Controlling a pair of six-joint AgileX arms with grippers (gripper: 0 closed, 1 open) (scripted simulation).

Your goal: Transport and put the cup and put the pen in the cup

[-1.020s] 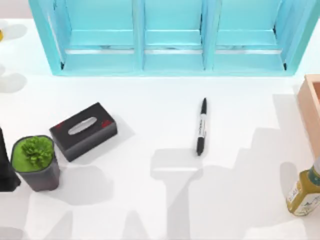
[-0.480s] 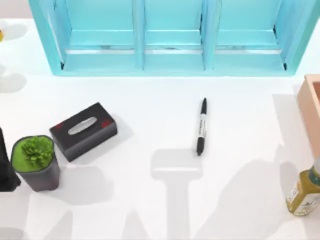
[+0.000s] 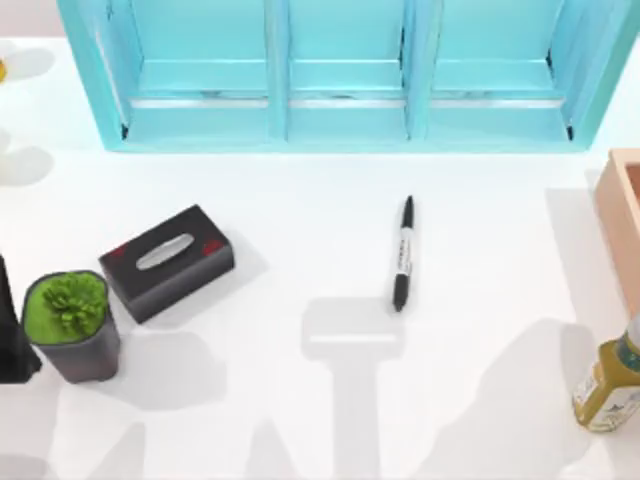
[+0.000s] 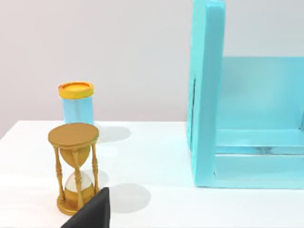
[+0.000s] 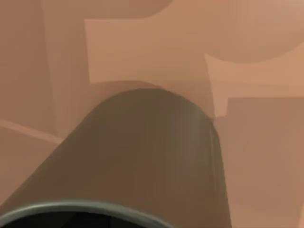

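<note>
The pen (image 3: 402, 252) lies on open table mid-field; the cup (image 5: 142, 156) fills the right wrist view, claw state unclear.

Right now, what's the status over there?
Pen lying flat mid-table, untouched. Cup close before the right wrist camera, against a tan-brown surface. Nothing near the pen; tissue box and plant pot well left.

Pen (image 3: 402, 254) mid-table before the shelf unit (image 3: 345, 75); tissue box (image 3: 167, 262) and potted plant (image 3: 72, 324) at left, bottle (image 3: 606, 385) at right.
</note>
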